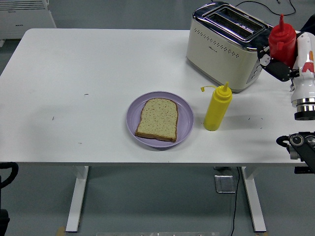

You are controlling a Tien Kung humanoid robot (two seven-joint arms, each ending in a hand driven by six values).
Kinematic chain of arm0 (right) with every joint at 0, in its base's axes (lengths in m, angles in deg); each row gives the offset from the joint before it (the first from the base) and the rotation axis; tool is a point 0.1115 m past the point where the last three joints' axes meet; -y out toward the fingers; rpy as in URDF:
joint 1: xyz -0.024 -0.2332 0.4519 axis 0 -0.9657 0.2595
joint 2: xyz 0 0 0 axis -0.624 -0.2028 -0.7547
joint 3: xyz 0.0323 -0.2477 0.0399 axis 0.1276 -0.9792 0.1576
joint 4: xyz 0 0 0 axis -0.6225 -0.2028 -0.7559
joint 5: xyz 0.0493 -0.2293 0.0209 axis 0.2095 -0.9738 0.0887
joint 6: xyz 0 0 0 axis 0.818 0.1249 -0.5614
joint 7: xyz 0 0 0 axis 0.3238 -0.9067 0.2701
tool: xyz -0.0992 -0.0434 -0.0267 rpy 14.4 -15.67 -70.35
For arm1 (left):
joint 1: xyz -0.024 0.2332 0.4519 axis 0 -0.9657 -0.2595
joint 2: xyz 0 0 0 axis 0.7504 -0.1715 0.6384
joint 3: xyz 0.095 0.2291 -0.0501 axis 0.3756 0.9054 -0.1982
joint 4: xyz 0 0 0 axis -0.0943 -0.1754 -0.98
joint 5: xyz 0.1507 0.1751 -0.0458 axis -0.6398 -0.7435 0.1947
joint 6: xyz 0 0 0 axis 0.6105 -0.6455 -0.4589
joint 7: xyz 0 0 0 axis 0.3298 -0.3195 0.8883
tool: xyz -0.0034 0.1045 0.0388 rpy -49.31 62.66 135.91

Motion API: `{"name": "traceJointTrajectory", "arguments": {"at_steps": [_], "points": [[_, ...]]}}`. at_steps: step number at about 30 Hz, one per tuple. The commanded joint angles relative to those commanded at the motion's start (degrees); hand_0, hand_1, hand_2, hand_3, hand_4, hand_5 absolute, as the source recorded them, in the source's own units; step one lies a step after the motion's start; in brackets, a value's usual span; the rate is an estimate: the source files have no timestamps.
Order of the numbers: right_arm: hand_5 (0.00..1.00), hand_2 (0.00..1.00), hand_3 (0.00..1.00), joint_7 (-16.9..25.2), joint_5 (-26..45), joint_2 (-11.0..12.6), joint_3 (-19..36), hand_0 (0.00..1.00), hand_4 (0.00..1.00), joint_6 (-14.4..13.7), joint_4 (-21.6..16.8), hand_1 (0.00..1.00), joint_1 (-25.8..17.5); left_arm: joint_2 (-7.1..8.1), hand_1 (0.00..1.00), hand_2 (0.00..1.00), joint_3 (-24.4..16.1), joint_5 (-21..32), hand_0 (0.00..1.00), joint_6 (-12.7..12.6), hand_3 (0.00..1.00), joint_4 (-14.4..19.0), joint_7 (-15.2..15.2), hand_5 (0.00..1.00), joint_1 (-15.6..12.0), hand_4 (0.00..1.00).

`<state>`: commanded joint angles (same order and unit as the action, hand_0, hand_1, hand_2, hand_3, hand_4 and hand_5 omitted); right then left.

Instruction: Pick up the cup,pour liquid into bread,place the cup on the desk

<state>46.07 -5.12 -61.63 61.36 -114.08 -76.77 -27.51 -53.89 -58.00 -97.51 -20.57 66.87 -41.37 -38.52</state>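
One step done: right hand (pixel 278 66) seemingly wrapped round red squeeze bottle (pixel 282 42), lifted upright beside toaster (pixel 229 44) | bread (pixel 157 119) on plate (pixel 134 110) dry | pour, set-down remain

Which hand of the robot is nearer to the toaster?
The right hand, holding the red bottle just right of the toaster. The left hand is out of view.

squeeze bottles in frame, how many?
2. The yellow bottle stands on the table just right of the purple plate. The red bottle is held up in the right hand, in front of the toaster.
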Motion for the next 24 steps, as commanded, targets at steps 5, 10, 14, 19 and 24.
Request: {"name": "traceJointTrajectory", "arguments": {"at_steps": [5, 10, 14, 19, 24], "points": [[0.022, 0.231, 0.335, -6.2, -11.9, 1.0, -4.0, 0.027, 0.631, 0.0, 0.6, 0.085, 3.9, -0.03, 0.735, 0.728, -0.2, 0.0, 0.721, 0.0, 0.665, 0.0, 0.0, 0.998, 0.1, 0.639], [0.022, 0.231, 0.335, -12.6, -23.8, 1.3, -8.1, 0.027, 0.631, 0.2, 2.6, 0.085, 7.5, -0.13, 0.735, 0.728, -0.3, 0.0, 0.721, 0.0, 0.665, 0.0, 0.0, 0.998, 0.1, 0.639], [0.027, 0.233, 0.338, -16.2, -33.8, 1.3, -10.6, 0.043, 0.607, 1.6, 4.0, 0.097, 10.3, -0.15, 0.735, 0.729, -0.5, 0.0, 0.721, 0.0, 0.665, 0.0, 0.0, 0.998, 0.1, 0.637], [0.036, 0.234, 0.339, -18.4, -41.2, 1.3, -13.6, 0.046, 0.585, 4.0, 5.6, 0.098, 14.1, -0.21, 0.735, 0.728, -0.5, 0.0, 0.721, 0.0, 0.665, 0.0, 0.0, 0.998, 0.1, 0.638], [0.033, 0.235, 0.340, -19.8, -41.2, 2.1, -16.9, 0.052, 0.566, 6.5, 6.7, 0.098, 17.6, -0.25, 0.735, 0.729, -0.7, 0.0, 0.721, 0.1, 0.664, 0.0, 0.0, 0.998, 0.1, 0.639]]}}
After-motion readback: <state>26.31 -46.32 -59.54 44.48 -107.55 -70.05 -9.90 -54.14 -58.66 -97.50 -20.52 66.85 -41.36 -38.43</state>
